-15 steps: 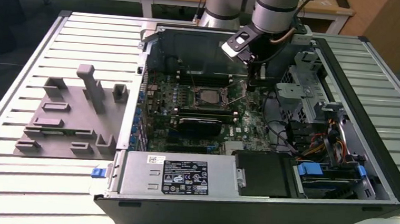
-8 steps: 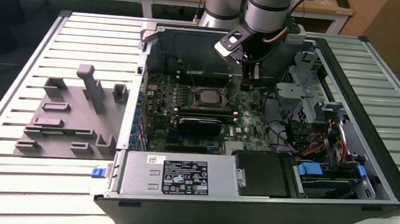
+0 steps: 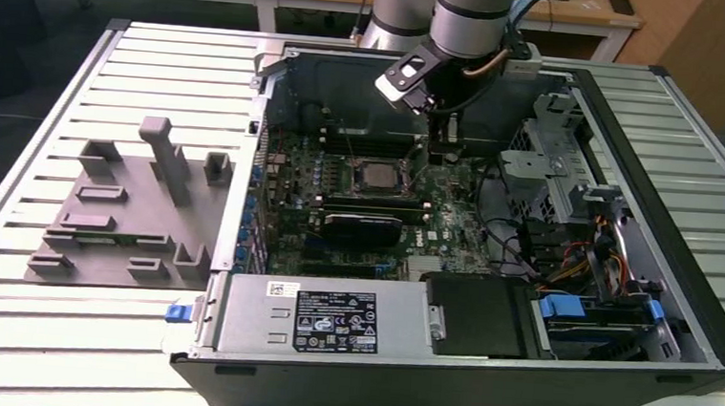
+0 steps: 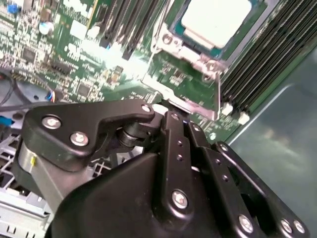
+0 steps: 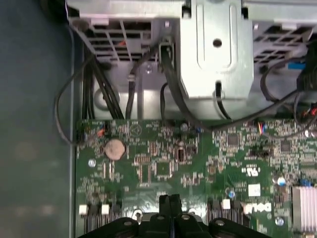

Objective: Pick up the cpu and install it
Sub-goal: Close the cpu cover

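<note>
Exterior view: single grey robot arm [image 3: 468, 14] reaches down into an open black computer case [image 3: 712, 318] lying on a pale slatted metal table [image 3: 21, 332]. Black two-finger gripper [image 3: 440, 155] hangs low over the green motherboard [image 3: 291, 165], just beside the socket on the exterior view's right.

Small flat square cpu with silvery-grey metal top [image 3: 374, 173] sits in the socket in the middle of the board, apart from the gripper. Second wrist view shows its pale top plate lying flat inside the square metal socket frame [image 4: 190, 54], with long black memory slots [image 4: 257, 64] running alongside. Can't tell if the frame is latched.

First wrist view: the two black fingertips [image 5: 166, 202] are pressed together with no gap and nothing between them, so the gripper carries nothing. Ahead of them lie green board, a round silver coin cell [image 5: 115, 148], black cables [image 5: 101, 94] and a grey metal drive bracket [image 5: 213, 54].

Grey moulded tray with upright pegs [image 3: 105, 233] rests on the table at the exterior view's left, just beside the case. Grey labelled power supply box [image 3: 328, 320] sits along the case's near edge.
</note>
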Available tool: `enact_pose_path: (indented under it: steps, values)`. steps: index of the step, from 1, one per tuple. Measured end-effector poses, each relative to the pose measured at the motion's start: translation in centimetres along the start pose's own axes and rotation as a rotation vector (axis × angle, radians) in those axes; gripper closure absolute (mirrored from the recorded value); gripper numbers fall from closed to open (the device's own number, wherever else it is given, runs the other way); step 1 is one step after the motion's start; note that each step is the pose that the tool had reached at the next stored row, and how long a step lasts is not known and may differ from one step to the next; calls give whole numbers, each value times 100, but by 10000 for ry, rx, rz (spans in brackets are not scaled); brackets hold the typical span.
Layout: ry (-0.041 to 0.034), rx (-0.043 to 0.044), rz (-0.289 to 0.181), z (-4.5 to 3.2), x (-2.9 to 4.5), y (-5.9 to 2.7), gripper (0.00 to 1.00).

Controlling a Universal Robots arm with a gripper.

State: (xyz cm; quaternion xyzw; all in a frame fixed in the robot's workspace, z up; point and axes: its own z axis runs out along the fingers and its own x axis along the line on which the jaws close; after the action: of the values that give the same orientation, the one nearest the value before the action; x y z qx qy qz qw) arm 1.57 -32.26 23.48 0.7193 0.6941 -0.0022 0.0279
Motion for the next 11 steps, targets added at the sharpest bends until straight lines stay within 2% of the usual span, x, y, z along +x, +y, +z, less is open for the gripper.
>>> enact_pose_path:
  steps: [5, 11]
  values:
    - [16, -11, 1, -4, -4, -130, 89]
    - [14, -10, 2, -6, -7, -198, 89]
